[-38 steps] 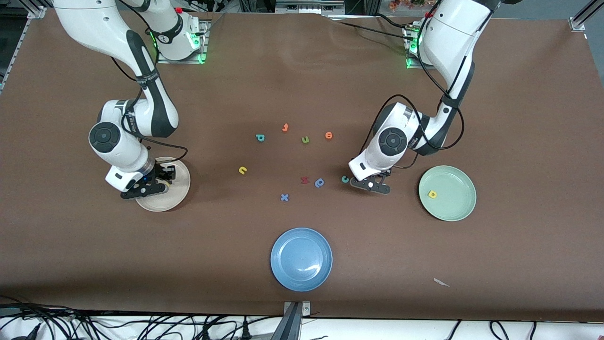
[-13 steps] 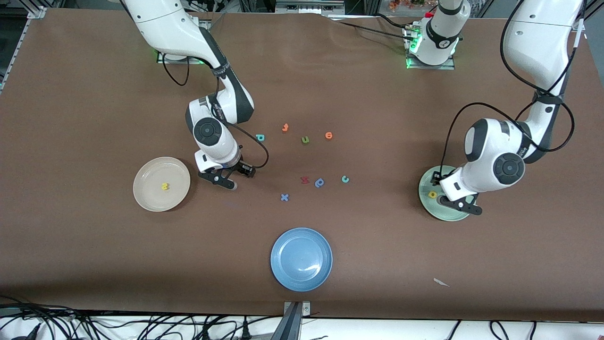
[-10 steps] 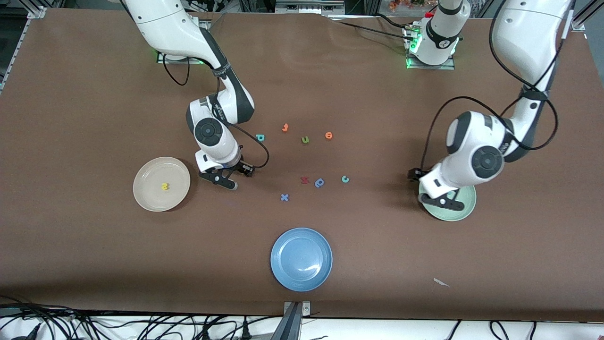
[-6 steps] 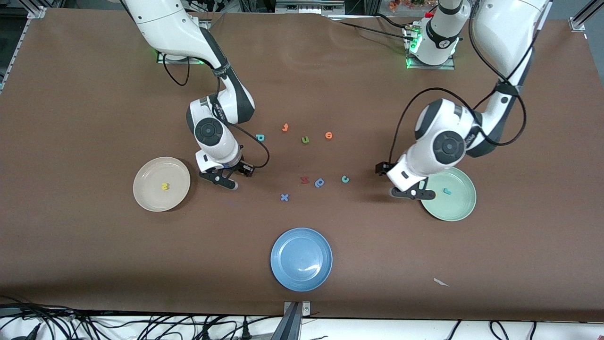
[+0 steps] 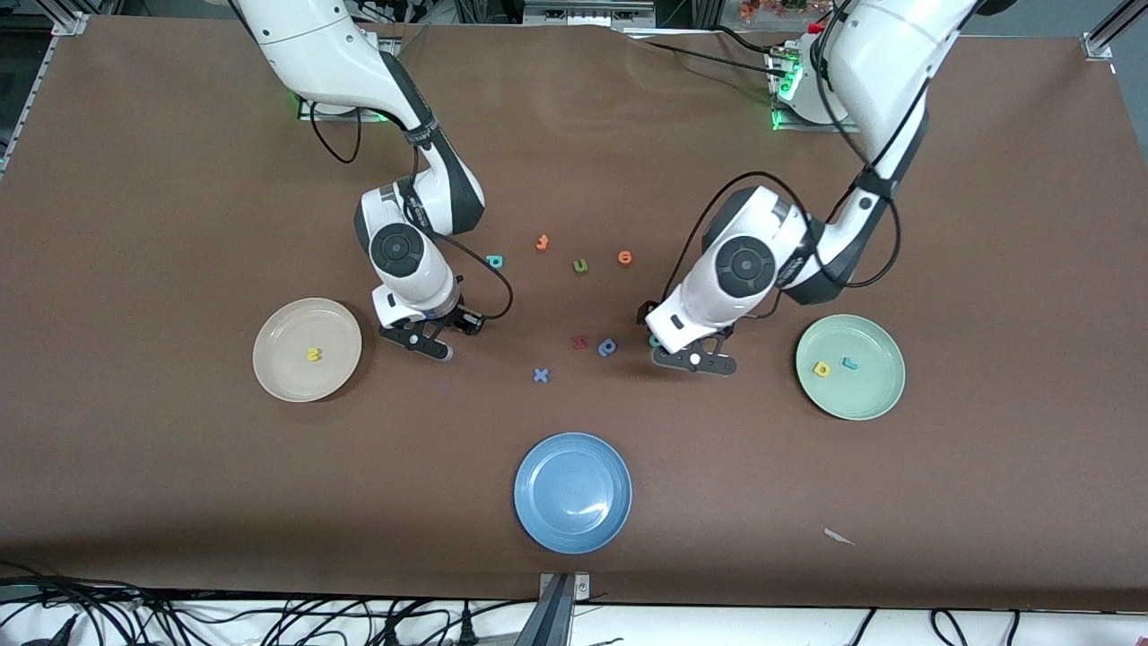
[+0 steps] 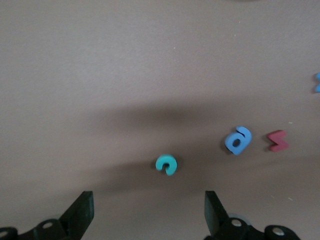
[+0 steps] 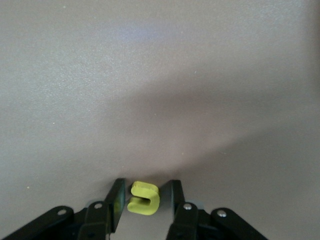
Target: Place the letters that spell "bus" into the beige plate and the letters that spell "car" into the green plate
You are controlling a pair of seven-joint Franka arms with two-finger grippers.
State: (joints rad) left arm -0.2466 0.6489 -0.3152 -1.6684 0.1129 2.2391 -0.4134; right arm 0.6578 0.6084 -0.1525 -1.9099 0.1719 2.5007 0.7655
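Blue letter [image 5: 607,347], red letter [image 5: 579,342] just beside teal "c" [image 6: 166,164].

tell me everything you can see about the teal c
The teal c is a tiny foam-looking letter, a thick rounded open curve in plain teal. It lies flat on the brown table, toward the left arm's end, beside the blue rounded letter. Nothing touches it. The left gripper hangs over it, fingers spread wide. From the front camera the left arm mostly hides it.
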